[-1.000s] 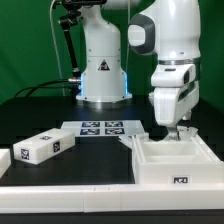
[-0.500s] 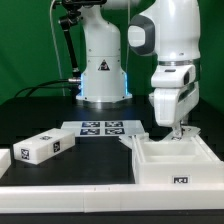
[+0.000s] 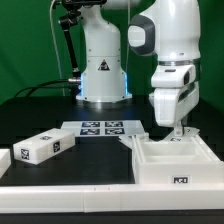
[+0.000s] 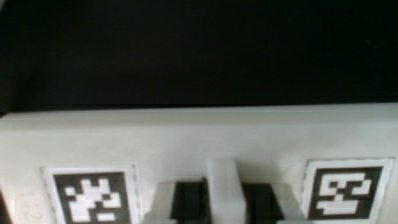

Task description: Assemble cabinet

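The cabinet's open white box body [image 3: 172, 162] lies on the table at the exterior view's right, with a tag on its front face. My gripper [image 3: 173, 130] points straight down at the loose tagged white panel behind the box. In the wrist view the gripper [image 4: 228, 200] straddles a thin upright white ridge [image 4: 228, 172], with the dark pads [image 4: 187, 202] pressed against both of its sides. Two tags [image 4: 89, 196] sit on the white panel on either side of the fingers. A loose white cabinet block [image 3: 40, 146] with tags lies at the exterior view's left.
The marker board [image 3: 100, 127] lies flat in the middle, in front of the arm's base [image 3: 104, 75]. A low white border [image 3: 60, 190] runs along the table's front edge. Black tabletop lies between the block and the box.
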You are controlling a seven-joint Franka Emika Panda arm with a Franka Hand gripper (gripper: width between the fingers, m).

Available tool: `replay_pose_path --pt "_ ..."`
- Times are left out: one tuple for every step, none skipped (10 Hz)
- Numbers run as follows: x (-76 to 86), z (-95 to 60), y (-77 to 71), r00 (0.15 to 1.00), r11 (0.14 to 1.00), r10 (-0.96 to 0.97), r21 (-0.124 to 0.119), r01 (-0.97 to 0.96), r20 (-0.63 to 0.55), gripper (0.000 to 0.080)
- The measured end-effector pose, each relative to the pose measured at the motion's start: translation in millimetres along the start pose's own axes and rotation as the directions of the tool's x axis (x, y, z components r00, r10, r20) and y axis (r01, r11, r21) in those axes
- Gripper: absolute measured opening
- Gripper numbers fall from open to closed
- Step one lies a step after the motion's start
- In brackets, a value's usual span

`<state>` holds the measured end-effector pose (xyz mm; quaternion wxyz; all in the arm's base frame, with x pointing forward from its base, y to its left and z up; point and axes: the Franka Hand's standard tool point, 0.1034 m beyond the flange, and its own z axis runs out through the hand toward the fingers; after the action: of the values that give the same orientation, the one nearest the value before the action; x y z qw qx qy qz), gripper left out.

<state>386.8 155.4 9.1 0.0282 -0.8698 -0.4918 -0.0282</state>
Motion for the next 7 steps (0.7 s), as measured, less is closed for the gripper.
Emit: replay_pose_path --pt "0.3 -1.8 0.5 1.0 1.0 -0.029 0.0 0.029 0.006 0.0068" --pt "1.7 -7.5 2.2 0.998 0.998 -0.067 0.0 0.067 0.016 0.0068" --pt "1.4 -14.6 4.7 0.993 0.994 -0.108 0.007 0.108 0.041 0.0068" --pt "2.0 -23.2 9.3 0.987 0.988 -0.153 0.008 0.153 0.057 0.0068" --pt "-0.1 -29.6 14.8 0.975 0.978 -0.211 0.011 0.21 0.069 0.0069" --pt "-6.9 -34.3 23.2 0.961 0.964 -0.265 0.016 0.264 0.076 0.0069" --pt "-8.9 -36.0 27.7 0.959 0.963 -0.271 0.016 0.271 0.077 0.0069"
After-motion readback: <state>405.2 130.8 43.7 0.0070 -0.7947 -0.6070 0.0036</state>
